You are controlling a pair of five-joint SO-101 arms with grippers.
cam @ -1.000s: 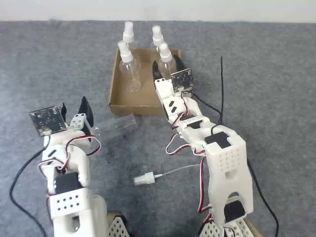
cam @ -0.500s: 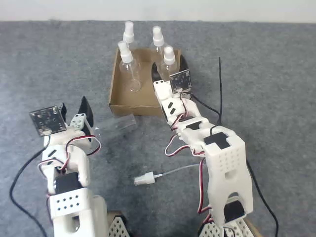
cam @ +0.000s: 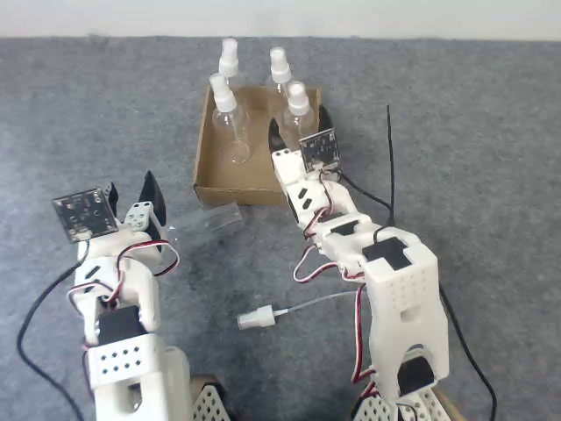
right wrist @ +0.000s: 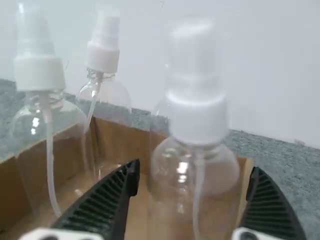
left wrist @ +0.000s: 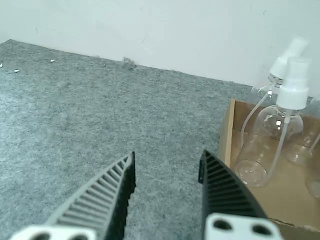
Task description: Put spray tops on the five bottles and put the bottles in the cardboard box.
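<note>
My left gripper [left wrist: 167, 162] gapes empty beside the uncapped bottle [cam: 208, 218] lying on the carpet [cam: 105, 105], a loose spray top [cam: 257, 319] nearby — my right gripper [cam: 300, 128] stands wide around the fourth capped bottle [cam: 298, 105] in the cardboard box [cam: 203, 167], so capping the last one comes next, I judge.

A coarse grey carpet [cam: 491, 132] covers the whole work surface, running left to right and back to a plain white wall [cam: 394, 17] at the far edge. A small clump of fluff [left wrist: 129, 62] lies where they meet; the light is soft and even.
</note>
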